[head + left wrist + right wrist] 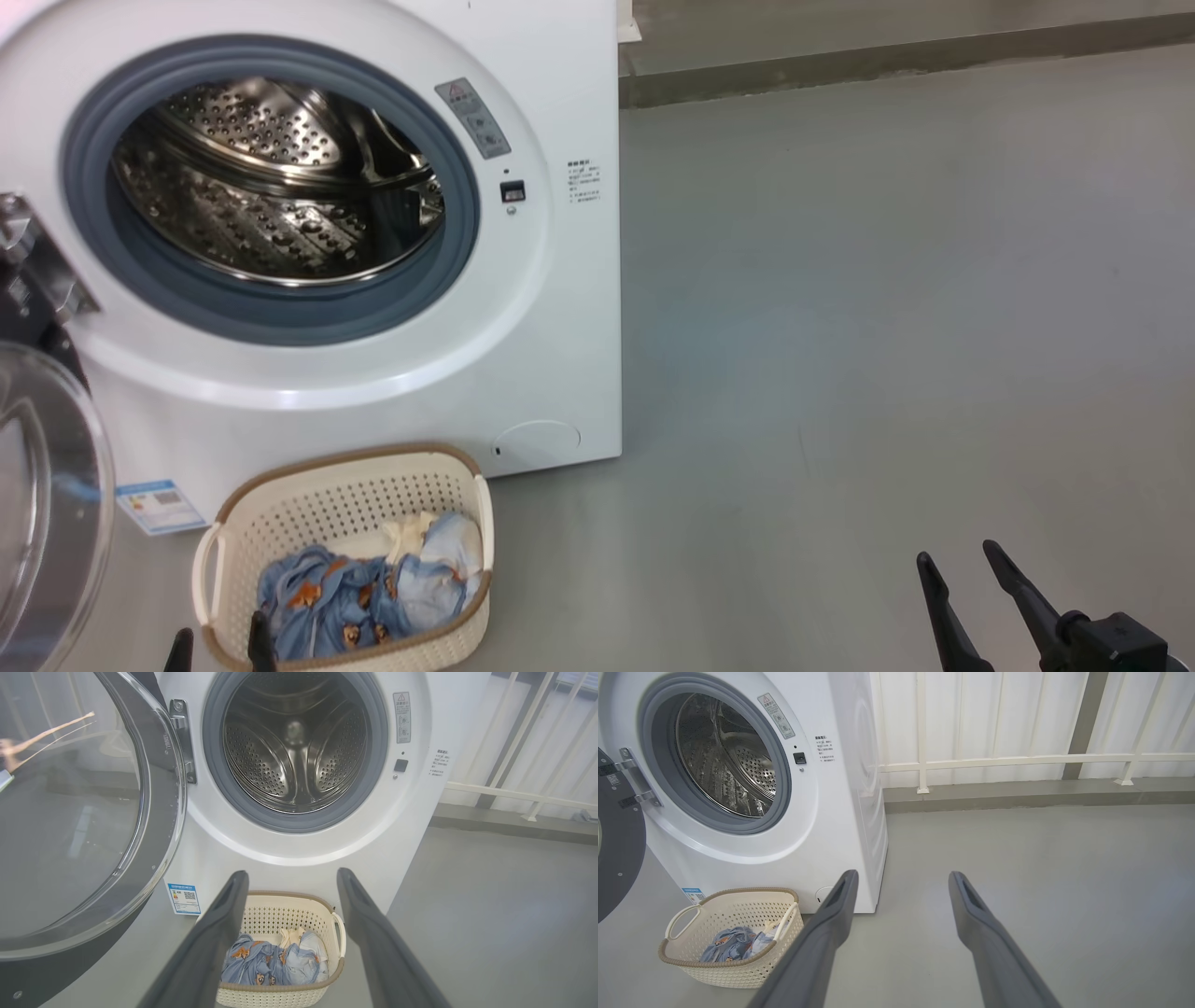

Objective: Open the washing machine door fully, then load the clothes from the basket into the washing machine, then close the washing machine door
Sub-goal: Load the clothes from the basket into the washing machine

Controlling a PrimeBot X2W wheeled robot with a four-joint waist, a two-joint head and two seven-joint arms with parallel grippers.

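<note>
The white washing machine [560, 308] [411, 826] [850, 788] stands with its steel drum [280, 187] bare. Its door [47, 504] [79, 812] [616, 858] is swung wide open to the left. On the floor in front sits the cream basket [327, 509] [275, 994] [738, 970], holding blue printed clothes [364, 593] [275, 963] [733, 949] with a cream piece on top. My left gripper [219, 644] [292, 877] hangs open well back from the basket and high above it, nothing between its fingers. Far right over bare floor, my right gripper [957, 555] [901, 877] is open too.
Grey floor [887, 327] stretches to the right of the machine. A white railing [1017, 760] and a low grey kerb [887, 61] run along the back. A blue sticker [159, 506] marks the machine's lower front across from a round flap [537, 443].
</note>
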